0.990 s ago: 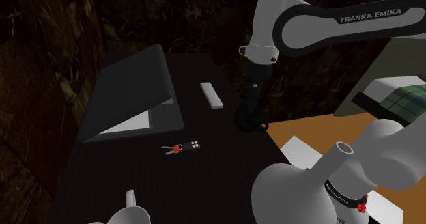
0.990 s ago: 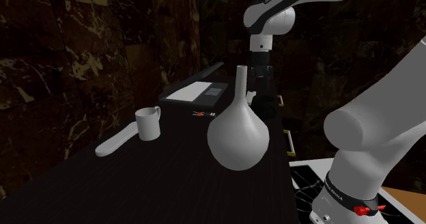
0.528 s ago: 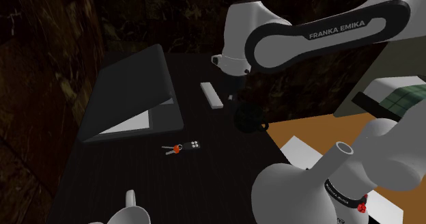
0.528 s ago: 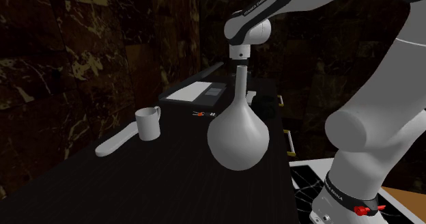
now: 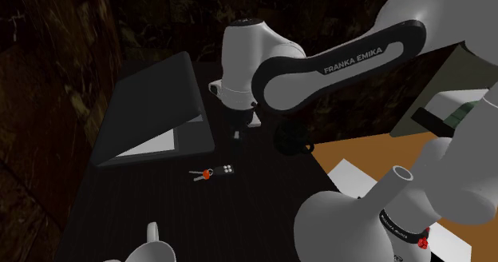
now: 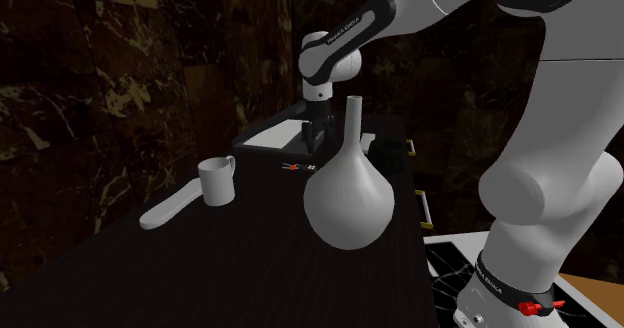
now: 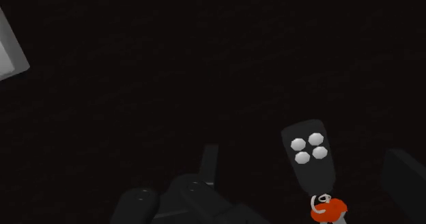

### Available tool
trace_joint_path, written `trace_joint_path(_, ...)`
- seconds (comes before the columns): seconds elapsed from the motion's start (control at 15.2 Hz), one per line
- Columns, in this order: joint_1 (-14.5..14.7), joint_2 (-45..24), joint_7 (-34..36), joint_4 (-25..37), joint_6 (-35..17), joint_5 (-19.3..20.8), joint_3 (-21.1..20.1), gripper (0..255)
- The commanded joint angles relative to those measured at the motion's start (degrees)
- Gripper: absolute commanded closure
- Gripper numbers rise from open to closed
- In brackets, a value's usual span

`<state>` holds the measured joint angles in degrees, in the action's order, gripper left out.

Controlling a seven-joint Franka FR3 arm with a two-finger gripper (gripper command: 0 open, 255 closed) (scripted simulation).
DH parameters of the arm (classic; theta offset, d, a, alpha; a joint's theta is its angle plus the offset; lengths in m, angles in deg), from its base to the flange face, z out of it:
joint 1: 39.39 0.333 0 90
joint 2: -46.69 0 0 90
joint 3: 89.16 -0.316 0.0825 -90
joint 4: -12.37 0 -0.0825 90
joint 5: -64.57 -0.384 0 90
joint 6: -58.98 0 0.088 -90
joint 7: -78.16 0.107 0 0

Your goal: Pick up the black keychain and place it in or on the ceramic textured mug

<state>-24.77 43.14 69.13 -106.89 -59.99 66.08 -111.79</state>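
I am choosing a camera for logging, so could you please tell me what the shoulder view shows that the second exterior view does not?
The shoulder view adds a box with a green checked side. The second exterior view adds a long white utensil beside the white mug. Both share the black keychain with its red ring, the open dark laptop and the white round-bellied flask.

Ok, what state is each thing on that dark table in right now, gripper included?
Black two-finger gripper, open, above the table, holding nothing.
Black keychain fob with red tag, lying flat on the table, not gripped.
Dark laptop, lid open.
White handled mug, upright.
White round-bellied vase with a long neck, upright.
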Motion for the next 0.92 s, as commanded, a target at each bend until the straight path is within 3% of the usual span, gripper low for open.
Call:
trace_joint_path(0.0, 1.41, -4.33, 0.97, 3.36, -1.09, 2.58, -1.01, 0)
trace_joint_path(0.2, 3.61, -9.34, 1.90, 7.43, -2.08, 5.92, -1.91, 0)
trace_joint_path(0.86, 3.99, -12.15, 3.03, 4.81, -7.21, 7.63, -1.29, 0)
